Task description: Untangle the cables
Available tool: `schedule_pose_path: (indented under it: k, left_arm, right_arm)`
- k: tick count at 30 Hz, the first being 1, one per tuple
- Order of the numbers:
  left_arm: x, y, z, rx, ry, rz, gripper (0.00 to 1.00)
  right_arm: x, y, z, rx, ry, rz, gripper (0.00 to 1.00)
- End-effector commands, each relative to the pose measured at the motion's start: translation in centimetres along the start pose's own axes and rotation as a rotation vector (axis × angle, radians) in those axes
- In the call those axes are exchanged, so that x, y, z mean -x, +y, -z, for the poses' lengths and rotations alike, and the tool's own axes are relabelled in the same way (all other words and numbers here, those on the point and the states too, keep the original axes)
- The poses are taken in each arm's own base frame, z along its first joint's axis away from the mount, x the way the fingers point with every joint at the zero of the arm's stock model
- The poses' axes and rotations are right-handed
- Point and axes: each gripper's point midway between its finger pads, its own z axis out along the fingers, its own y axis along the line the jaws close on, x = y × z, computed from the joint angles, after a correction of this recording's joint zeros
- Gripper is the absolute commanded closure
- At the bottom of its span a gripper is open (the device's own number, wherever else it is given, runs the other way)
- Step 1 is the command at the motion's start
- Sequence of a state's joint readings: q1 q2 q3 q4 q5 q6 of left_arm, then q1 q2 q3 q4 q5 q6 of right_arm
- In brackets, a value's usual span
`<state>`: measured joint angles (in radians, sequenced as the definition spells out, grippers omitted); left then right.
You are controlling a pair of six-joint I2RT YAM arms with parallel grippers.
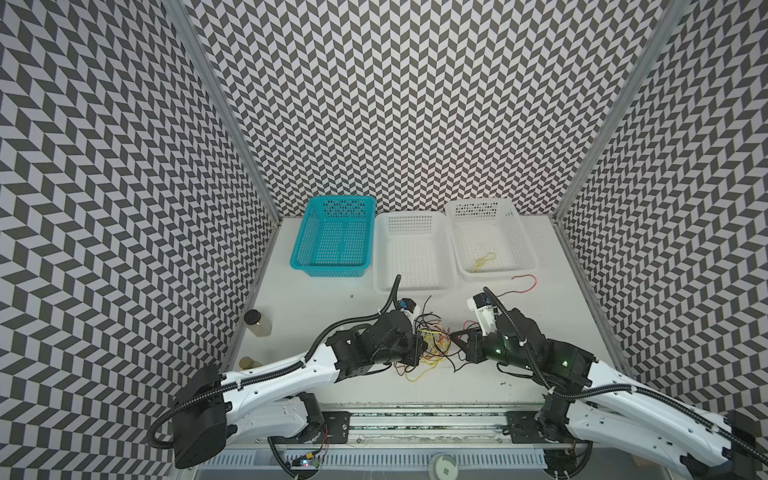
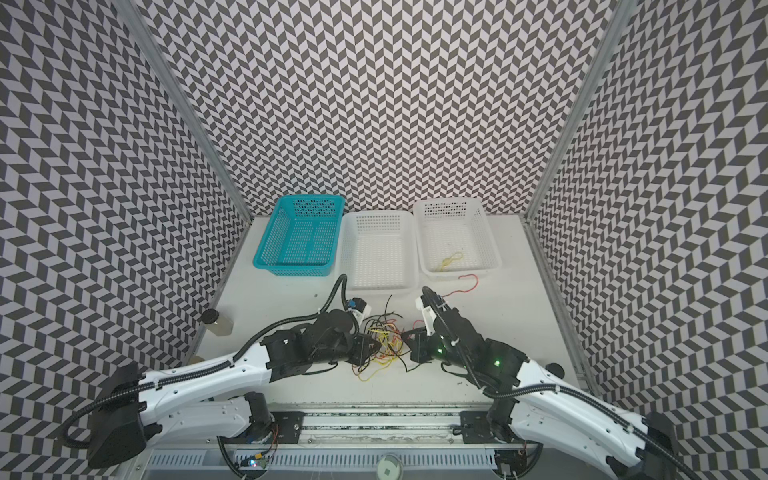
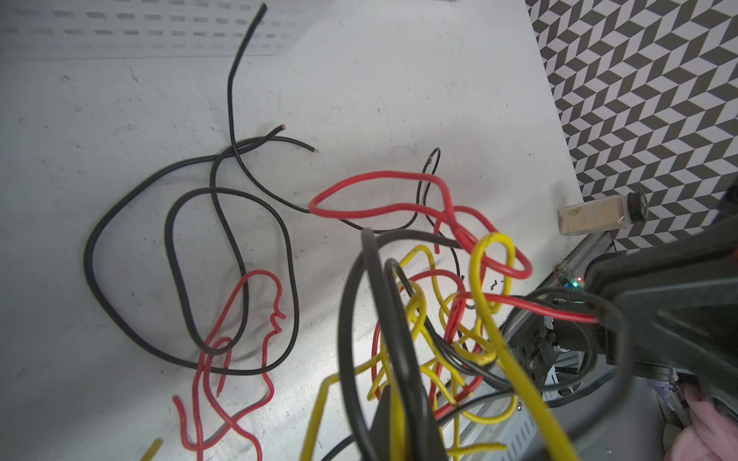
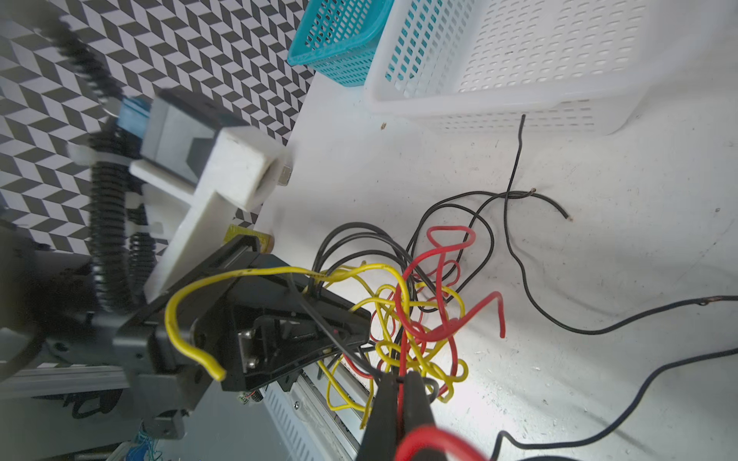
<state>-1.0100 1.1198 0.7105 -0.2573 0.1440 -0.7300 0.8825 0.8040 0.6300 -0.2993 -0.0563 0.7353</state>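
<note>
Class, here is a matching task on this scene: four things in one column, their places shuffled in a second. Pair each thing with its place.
1. blue basket
2. lone yellow cable
3. lone red cable
4. tangle of cables

A. between the left gripper and the right gripper
B. on the table, just in front of the right white basket
C. inside the right white basket
D. leftmost in the basket row

Pairs: 1-D, 2-C, 3-B, 4-A
</note>
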Motion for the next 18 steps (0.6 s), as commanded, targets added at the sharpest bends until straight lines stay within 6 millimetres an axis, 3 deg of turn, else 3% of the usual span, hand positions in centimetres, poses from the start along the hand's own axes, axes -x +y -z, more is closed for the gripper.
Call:
schedule_pose_path:
  k: [1,8,18]
  left_arm:
    - [1.4,0.6,1.0,0.066,-0.056,-0.005,1.00]
    - [2.2,2.7,1.3,0.133,-0.045,0.056,1.00]
    - [1.3,5.0,0.5,0.176,-0.039,0.122,1.00]
  right_arm:
    - [0.4,1.4,0.6,0.025,0.027,0.003,1.00]
    - [0.1,5.3,3.2,0.152,0.085,0.077,1.00]
    - [1.5,6.8,9.9,0.218,-0.003,0.150,1.00]
